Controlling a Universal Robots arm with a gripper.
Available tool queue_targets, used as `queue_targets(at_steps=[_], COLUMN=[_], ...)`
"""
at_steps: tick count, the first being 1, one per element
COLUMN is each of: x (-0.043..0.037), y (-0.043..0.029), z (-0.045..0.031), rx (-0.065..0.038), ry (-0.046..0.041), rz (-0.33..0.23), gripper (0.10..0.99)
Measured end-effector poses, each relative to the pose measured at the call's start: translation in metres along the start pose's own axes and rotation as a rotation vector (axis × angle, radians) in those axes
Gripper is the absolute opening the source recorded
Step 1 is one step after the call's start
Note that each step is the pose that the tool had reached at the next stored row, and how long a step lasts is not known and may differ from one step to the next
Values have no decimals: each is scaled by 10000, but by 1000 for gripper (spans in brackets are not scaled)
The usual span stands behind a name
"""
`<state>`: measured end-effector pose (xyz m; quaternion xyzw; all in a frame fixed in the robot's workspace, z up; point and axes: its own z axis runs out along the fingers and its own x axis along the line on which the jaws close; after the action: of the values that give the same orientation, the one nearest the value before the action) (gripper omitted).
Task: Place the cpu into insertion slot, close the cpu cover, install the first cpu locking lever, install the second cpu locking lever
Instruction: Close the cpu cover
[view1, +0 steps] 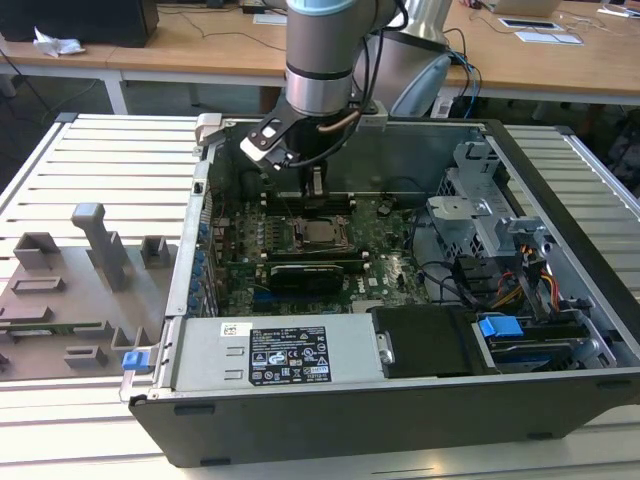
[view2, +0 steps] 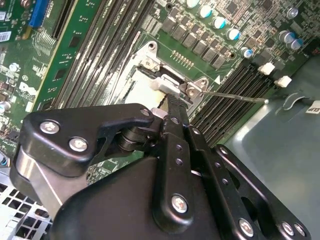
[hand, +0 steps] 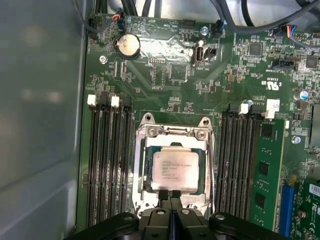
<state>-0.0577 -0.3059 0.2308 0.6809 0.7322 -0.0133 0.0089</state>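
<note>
The cpu (hand: 175, 169) lies flat in the insertion slot (hand: 146, 170), its silvery top showing through the window of the cpu cover (hand: 172, 131), which lies down over it. My gripper (hand: 170, 194) is shut, its two fingertips pressed together at the edge of the cover's frame. In the second wrist view the gripper (view2: 172, 103) tip rests by the socket's metal frame, and a thin locking lever (view2: 235, 96) sticks out sideways from the socket. In the exterior view the gripper (view1: 314, 185) hangs just above the cpu (view1: 318, 236) inside the open computer case.
Rows of long black memory slots (hand: 107, 165) flank the socket, another bank (hand: 240, 160) on the other side. The case wall (hand: 40, 125) is close by. A power supply (view1: 280, 355) and drive bay (view1: 490, 230) sit in the case; a grey fixture (view1: 70, 290) lies on the table.
</note>
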Motion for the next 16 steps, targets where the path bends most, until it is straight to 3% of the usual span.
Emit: queue_targets(at_steps=[7,16], x=[17,27], y=[-55,-126], z=[69,231], rx=[-1,0], ry=[0,0], rz=[-1,0], gripper=[106,106])
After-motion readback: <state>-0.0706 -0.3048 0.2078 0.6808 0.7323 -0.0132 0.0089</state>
